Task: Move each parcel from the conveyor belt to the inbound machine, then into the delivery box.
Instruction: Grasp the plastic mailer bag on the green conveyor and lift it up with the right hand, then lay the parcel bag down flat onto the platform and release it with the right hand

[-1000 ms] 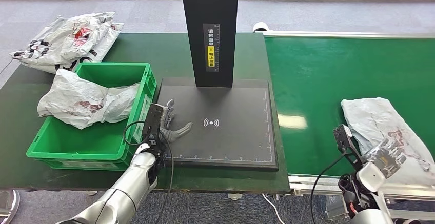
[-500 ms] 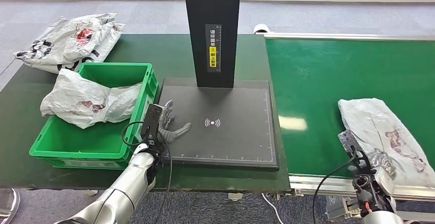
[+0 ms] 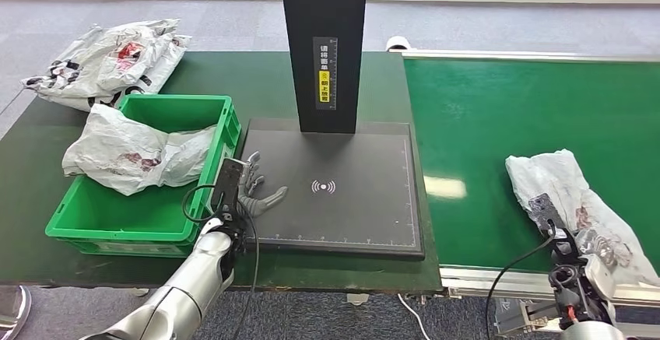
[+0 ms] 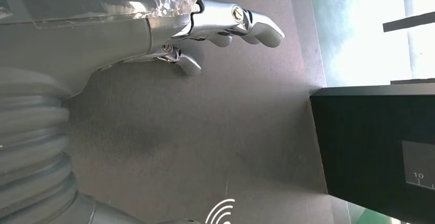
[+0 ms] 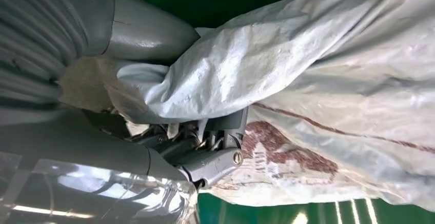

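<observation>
A crumpled grey parcel (image 3: 564, 184) with red print lies on the green conveyor belt (image 3: 498, 106) at the right. My right hand (image 3: 593, 248) is at its near end; in the right wrist view the thumb and fingers (image 5: 213, 157) are closed around a fold of the parcel (image 5: 318, 70). The inbound machine is a black plate (image 3: 350, 208) with a black column (image 3: 323, 44). My left hand (image 3: 253, 188) rests at the plate's left edge, fingers (image 4: 241, 24) spread and holding nothing. The green delivery box (image 3: 101, 219) stands to its left with one parcel (image 3: 132, 153) in it.
A heap of more grey parcels (image 3: 105, 60) lies at the table's far left corner. The plate (image 4: 205, 131) and the column's base (image 4: 374, 147) lie ahead of the left hand. The conveyor's metal frame (image 3: 506, 282) runs along the near edge.
The right hand has sunk toward the belt's near edge and closed on the parcel, whose near end has bunched and shifted slightly left. The left hand has stayed in place.
</observation>
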Robot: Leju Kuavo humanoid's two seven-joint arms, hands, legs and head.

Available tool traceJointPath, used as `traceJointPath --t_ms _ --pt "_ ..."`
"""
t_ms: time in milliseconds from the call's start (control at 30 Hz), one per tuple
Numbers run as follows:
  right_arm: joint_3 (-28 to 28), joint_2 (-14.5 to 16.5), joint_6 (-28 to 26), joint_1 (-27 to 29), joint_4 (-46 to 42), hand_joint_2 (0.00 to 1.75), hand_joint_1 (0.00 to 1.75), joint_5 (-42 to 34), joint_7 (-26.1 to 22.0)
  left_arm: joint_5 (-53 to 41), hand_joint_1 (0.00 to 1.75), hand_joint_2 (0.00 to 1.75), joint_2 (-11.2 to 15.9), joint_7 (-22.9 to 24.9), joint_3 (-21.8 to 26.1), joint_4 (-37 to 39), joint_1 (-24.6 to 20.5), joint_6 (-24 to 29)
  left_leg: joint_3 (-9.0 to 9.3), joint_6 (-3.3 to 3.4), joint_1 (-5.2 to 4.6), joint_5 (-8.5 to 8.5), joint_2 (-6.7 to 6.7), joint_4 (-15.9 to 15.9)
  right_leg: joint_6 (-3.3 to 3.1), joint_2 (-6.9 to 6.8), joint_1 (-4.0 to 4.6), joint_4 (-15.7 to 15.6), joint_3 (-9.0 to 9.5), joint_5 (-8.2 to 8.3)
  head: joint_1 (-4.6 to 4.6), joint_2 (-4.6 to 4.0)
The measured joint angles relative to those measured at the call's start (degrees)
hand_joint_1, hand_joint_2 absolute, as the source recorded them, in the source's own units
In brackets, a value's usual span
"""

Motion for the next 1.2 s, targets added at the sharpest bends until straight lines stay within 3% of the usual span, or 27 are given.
traceJointPath --t_ms 100,333,533,733,1000,1100,1200 --pt "0.12 1.81 0.54 1.34 -5.09 1.75 1.75 -5.16 -4.78 -1.48 0.00 1.75 0.22 0.10 0.03 -0.24 0.00 1.97 -0.04 -0.01 -0.01 0.00 0.04 -0.01 0.00 0.03 0.01 0.03 -0.10 0.00 0.00 0.01" --pt "1.82 6.05 -0.35 3.24 -16.80 1.75 1.75 -11.03 -9.30 -3.96 0.00 1.75 0.49 0.33 0.03 -0.58 -0.16 5.50 -0.18 -0.07 -0.01 0.06 0.04 -0.02 -0.02 0.07 -0.01 0.17 -0.32 0.01 0.00 -0.01" --pt "9.93 9.92 -5.78 2.84 -27.72 1.75 1.75 -18.25 -12.47 -6.73 0.00 1.75 0.55 0.83 0.11 -0.82 -1.63 9.82 -0.28 -0.11 -0.01 0.12 0.10 -0.03 -0.04 0.13 0.00 0.23 -0.44 0.03 -0.01 0.01" --pt "24.13 12.48 -9.23 0.98 -34.06 1.75 1.75 -20.52 -11.66 -8.33 0.00 1.75 0.73 0.12 0.50 -1.27 -2.01 12.15 -0.32 -0.10 0.00 0.14 0.12 -0.02 -0.06 0.20 0.01 0.28 -0.60 0.02 -0.02 0.00" --pt "30.80 12.87 -9.76 0.60 -36.49 1.75 1.75 -22.17 -12.07 -8.78 0.00 1.75 1.00 0.00 1.36 -1.29 -2.04 12.29 -0.48 -0.12 0.01 0.17 -0.09 -0.01 -0.05 -0.04 -0.05 0.27 -0.60 0.02 0.00 0.00" --pt "33.43 14.08 -8.19 0.45 -37.25 1.75 1.75 -20.53 -11.96 -8.94 0.00 1.75 0.99 -0.08 1.42 -1.29 -2.12 12.22 -0.49 -0.12 0.00 0.16 -0.01 -0.01 -0.05 0.04 -0.04 0.27 -0.64 0.02 0.00 0.00" --pt "39.29 16.60 -2.39 0.40 -37.50 1.75 1.75 -19.17 -8.87 -9.17 0.00 1.75 0.61 -0.63 1.42 -1.29 -2.72 11.72 -0.46 -0.15 0.01 0.15 0.18 -0.01 -0.06 0.24 -0.01 0.27 -0.73 0.03 -0.01 0.00"
